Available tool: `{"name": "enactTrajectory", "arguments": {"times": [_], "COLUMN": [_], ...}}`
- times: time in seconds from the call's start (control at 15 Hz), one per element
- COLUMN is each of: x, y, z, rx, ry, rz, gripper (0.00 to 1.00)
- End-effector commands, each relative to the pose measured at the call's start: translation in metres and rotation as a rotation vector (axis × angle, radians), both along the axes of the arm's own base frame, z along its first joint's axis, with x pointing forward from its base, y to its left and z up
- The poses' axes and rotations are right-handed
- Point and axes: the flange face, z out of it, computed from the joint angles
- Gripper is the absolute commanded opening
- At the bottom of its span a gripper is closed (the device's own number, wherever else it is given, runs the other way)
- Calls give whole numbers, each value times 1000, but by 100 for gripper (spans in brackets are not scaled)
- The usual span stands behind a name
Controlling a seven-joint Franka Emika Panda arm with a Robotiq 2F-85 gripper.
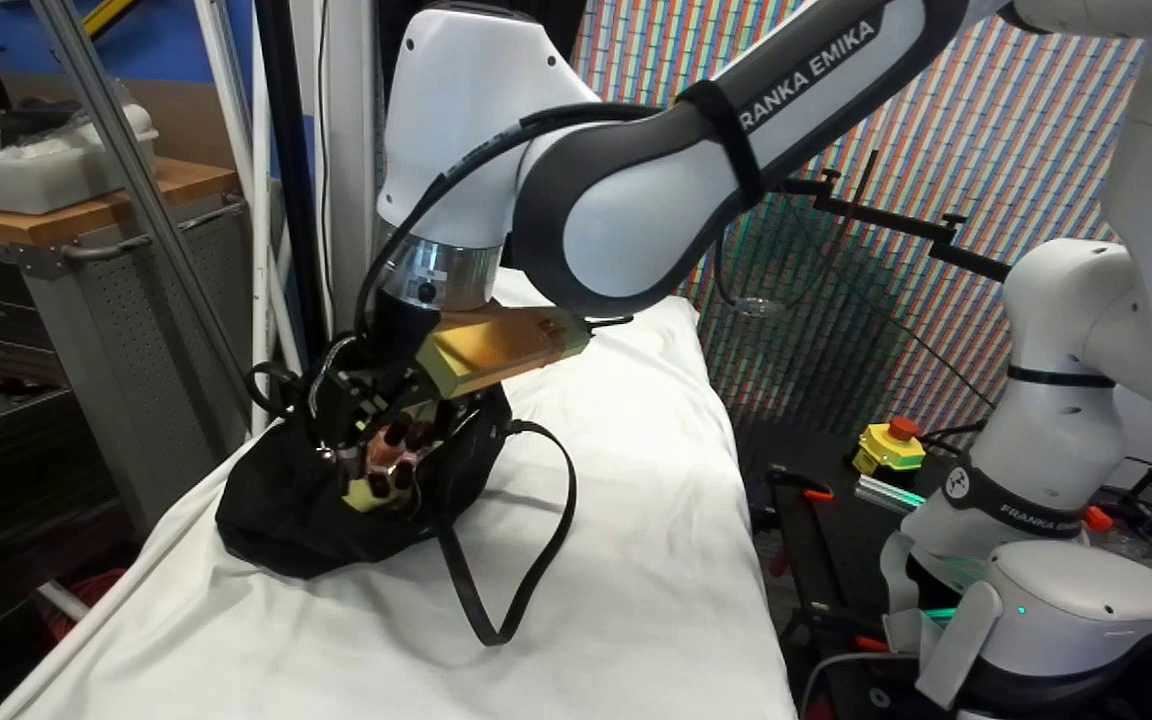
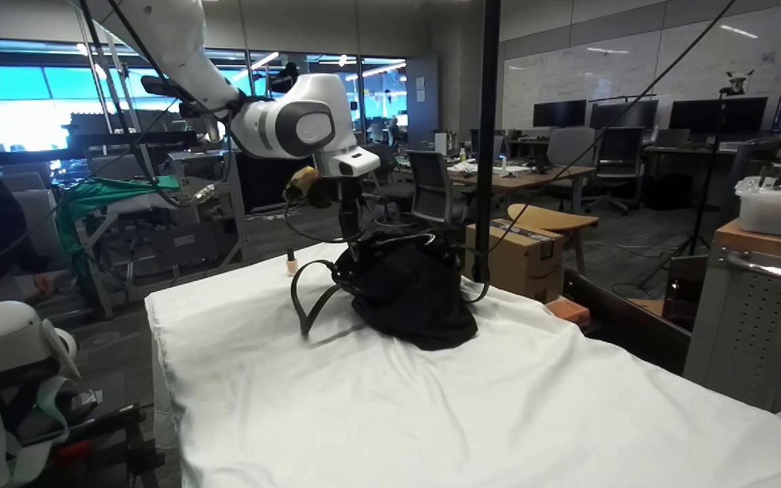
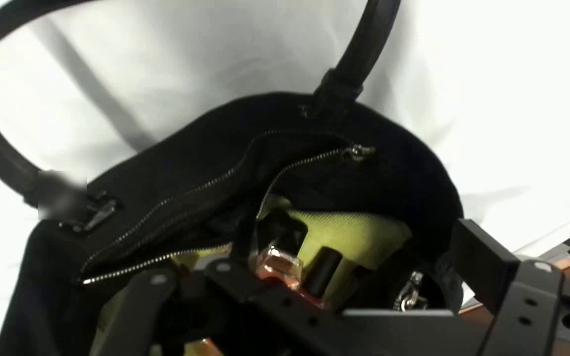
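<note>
In an exterior view, a black-capped bottle point(image 2: 291, 264) stands near the white-draped table's point(image 2: 282, 407) far edge; rightward, the gripper point(image 2: 354, 252), its fingers point(image 3: 485, 262) well apart, hangs at the mouth of a black handbag point(image 2: 417, 295) (unzipped) by the table's right edge. The wrist view shows small bottles point(image 3: 281, 267) inside, between the fingers.

A robotics lab is sharing this room with an office area. In an exterior view, a robot arm point(image 1: 646, 215) marked "FRANKA EMIKA" is dominating the foreground, a red-topped emergency stop point(image 1: 888, 449) is sitting near its base point(image 1: 996, 515), and a perforated metal cabinet point(image 1: 151, 370) is standing opposite. In an exterior view, monitors point(image 2: 719, 116), an office chair point(image 2: 431, 184) and a whiteboard point(image 2: 607, 74) are filling the background.
</note>
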Motion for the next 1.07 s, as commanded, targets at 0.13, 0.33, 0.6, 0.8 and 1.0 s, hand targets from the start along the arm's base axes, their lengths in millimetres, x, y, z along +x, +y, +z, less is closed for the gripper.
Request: {"name": "enactTrajectory", "arguments": {"times": [0.13,0.33,0.6,0.8,1.0], "x": [-56,-77,-101,-111,-115], "y": [52,86,128,157,177], "z": [16,16,14,5,0], "rx": [-48,-69,-81,-78,-68], "ry": [-6,-3,9,29,55], "rz": [-15,-8,22,67,124], "gripper": [100,100,100,100,100]}}
